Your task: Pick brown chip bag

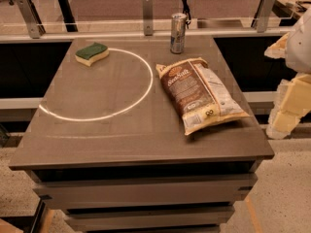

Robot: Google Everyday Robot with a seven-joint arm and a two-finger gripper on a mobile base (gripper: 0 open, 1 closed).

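The brown chip bag point(198, 92) lies flat on the right half of the grey table point(97, 130), near its right edge. It has a dark brown front with cream lettering, tan edges and a white printed panel along its right side. My gripper point(287, 103) shows as pale cream blocks at the right edge of the camera view, beside the table and to the right of the bag. It is apart from the bag and holds nothing that I can see.
A slim silver can point(178, 32) stands upright at the table's back edge, just behind the bag. A green-and-yellow sponge point(92, 53) lies at the back left. A railing with metal posts point(147, 13) runs behind the table.
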